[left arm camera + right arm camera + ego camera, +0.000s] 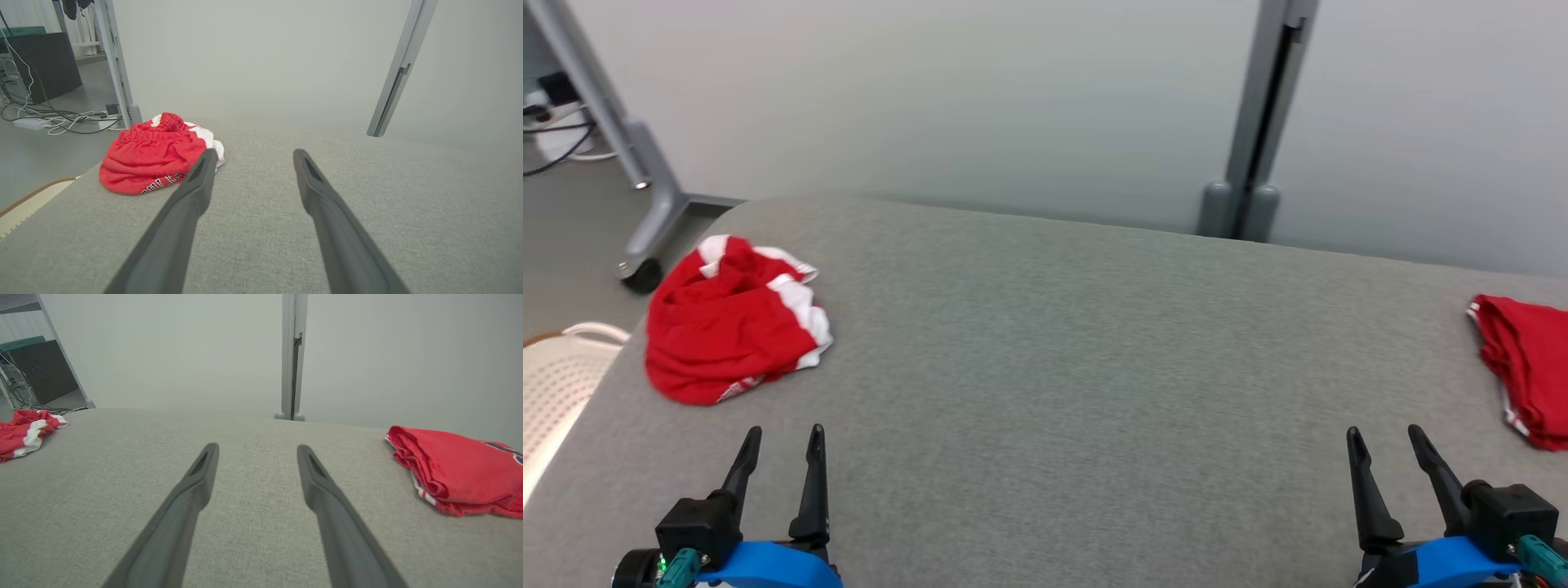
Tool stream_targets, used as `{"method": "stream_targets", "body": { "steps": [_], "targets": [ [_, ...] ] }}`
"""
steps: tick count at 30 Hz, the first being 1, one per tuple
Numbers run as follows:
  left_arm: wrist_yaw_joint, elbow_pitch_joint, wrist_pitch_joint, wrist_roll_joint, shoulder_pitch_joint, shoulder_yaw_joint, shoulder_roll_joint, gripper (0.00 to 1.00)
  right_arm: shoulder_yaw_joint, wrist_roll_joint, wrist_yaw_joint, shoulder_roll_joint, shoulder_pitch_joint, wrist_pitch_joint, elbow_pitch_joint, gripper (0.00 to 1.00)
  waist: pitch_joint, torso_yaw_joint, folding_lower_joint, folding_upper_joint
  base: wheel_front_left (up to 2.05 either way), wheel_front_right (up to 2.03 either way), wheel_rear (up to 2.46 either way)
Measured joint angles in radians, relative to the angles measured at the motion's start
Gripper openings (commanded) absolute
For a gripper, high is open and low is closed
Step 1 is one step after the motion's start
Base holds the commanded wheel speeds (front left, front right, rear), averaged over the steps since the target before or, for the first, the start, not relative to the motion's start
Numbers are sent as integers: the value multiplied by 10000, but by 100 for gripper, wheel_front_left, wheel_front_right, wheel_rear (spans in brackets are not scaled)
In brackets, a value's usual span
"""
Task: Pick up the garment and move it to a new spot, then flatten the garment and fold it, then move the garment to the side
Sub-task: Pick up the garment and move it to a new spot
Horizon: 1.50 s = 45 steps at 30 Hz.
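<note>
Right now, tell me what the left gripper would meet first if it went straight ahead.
Ahead of the left gripper the table looks free to its far edge. The red garment lies just left and might get brushed, depth unclear.

Bench [1045, 343] cover — grey woven cloth, matt, finely rough. Crumpled garment [727, 327] — soft red knit cloth, matt, with white cloth trim and a gathered elastic band. Folded garment [1531, 367]: same red cloth look, matt. Left tool [786, 430], right tool [1384, 430]: dark plastic, smooth, matt. Blue wrist shells [768, 567]: plastic, slight gloss. Basket [556, 384]: pale perforated plastic. Post [1262, 106]: grey painted metal, satin.
</note>
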Motion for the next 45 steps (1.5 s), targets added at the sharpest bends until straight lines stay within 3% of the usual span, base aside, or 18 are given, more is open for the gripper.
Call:
{"method": "stream_targets", "body": {
  "steps": [12, 20, 36, 41, 45],
  "targets": [
    [125, -211, 2, -81, 24, 44, 65, 100, 244, 86, 0, 2, -39, -198, 382, 100, 180, 1755, 0, 1, 0, 0, 0],
    [180, -316, 46, -165, 188, 27, 165, 100, 337, 105, 0, 6, -81, -272, 577, 100, 241, 2460, 0, 1, 0, 0, 0],
    [307, -727, 360, -382, 269, -128, 98, 100, 430, 94, 0, 6, -158, -244, 556, 100, 390, 2531, 0, 1, 0, 0, 0],
    [267, -1906, 1336, -972, -152, 4, 82, 100, 472, 77, 0, 8, -165, -244, 472, 100, 532, 2471, 0, 1, 0, 0, 0],
    [493, -2947, 2796, -1666, -792, 504, 267, 100, 516, 67, 0, 8, -215, -209, 364, 100, 748, 2358, 0, 1, 0, 0, 0]
  ]
}}
